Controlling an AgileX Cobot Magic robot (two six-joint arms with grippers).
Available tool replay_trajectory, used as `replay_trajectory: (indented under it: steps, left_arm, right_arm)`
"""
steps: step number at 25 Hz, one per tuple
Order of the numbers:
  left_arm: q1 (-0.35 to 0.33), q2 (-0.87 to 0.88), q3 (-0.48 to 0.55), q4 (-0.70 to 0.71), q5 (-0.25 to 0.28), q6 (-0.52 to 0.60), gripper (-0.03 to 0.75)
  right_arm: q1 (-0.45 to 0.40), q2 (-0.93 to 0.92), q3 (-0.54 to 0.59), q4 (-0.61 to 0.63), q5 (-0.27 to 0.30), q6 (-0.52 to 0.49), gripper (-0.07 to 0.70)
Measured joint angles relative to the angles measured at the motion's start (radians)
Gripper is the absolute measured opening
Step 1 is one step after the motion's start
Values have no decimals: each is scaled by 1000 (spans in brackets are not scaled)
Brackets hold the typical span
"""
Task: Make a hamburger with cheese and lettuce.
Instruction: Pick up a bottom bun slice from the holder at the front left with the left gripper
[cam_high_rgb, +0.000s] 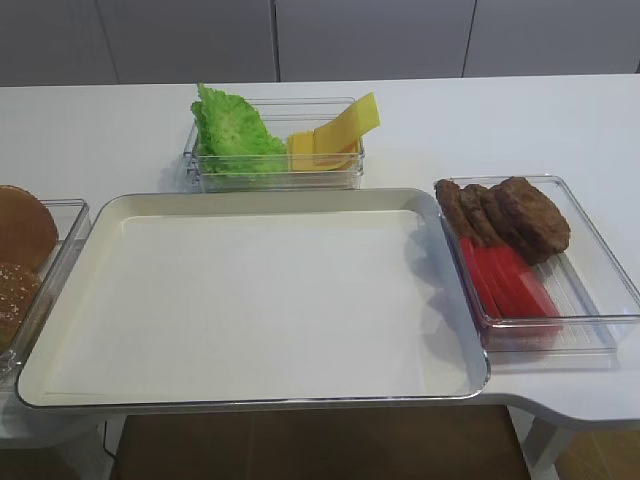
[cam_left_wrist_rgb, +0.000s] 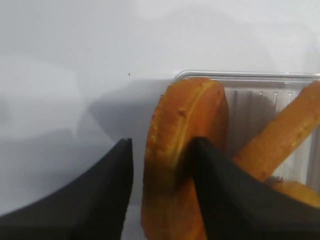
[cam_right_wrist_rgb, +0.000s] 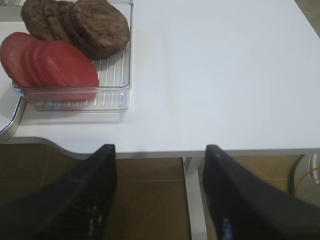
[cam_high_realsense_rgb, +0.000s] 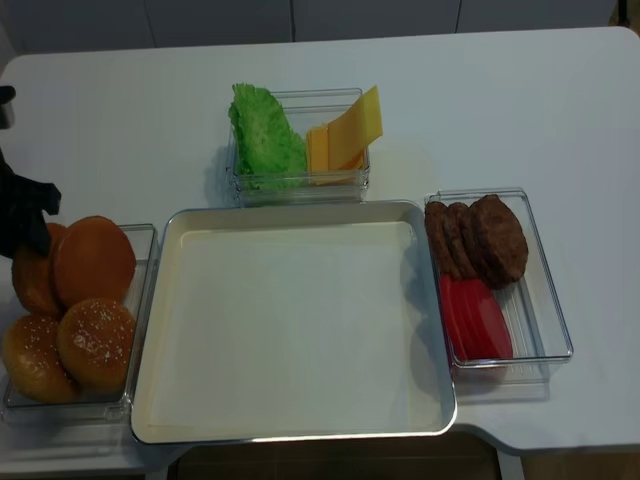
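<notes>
Golden-brown bun halves fill a clear bin (cam_high_realsense_rgb: 143, 300) at the left. My left gripper (cam_high_realsense_rgb: 25, 215) reaches into its far end. In the left wrist view my left gripper (cam_left_wrist_rgb: 162, 145) is open around one bun half (cam_left_wrist_rgb: 182, 130) that stands on edge; the right finger touches it and a gap shows at the left finger. The green lettuce (cam_high_realsense_rgb: 265, 135) and the yellow cheese slices (cam_high_realsense_rgb: 345, 135) share a clear bin behind the tray. The lettuce (cam_high_rgb: 235, 130) and cheese (cam_high_rgb: 335, 135) also show in the other high view. My right gripper (cam_right_wrist_rgb: 160, 150) is open and empty over the table's front edge.
A large cream tray (cam_high_realsense_rgb: 290, 320) lies in the middle with nothing on it. A clear bin at the right holds brown patties (cam_high_realsense_rgb: 480, 240) and red tomato slices (cam_high_realsense_rgb: 475, 320). Sesame-topped buns (cam_high_realsense_rgb: 95, 340) lie at the near end of the bun bin.
</notes>
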Motion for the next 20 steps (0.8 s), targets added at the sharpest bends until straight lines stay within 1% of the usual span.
replay_trajectory:
  steps: [3,10,13,20]
  left_arm:
    - [0,0,0,-24,2,22,270]
    - [0,0,-2,-43,22,38,153]
    - [0,0,-6,-46,32,39,142]
    - [0,0,-8,-39,34,42,135]
  right_arm:
    - [0,0,0,0,0,0,412]
    - [0,0,0,0,0,0,409]
    - [0,0,0,0,0,0,408]
    - [0,0,0,0,0,0,407]
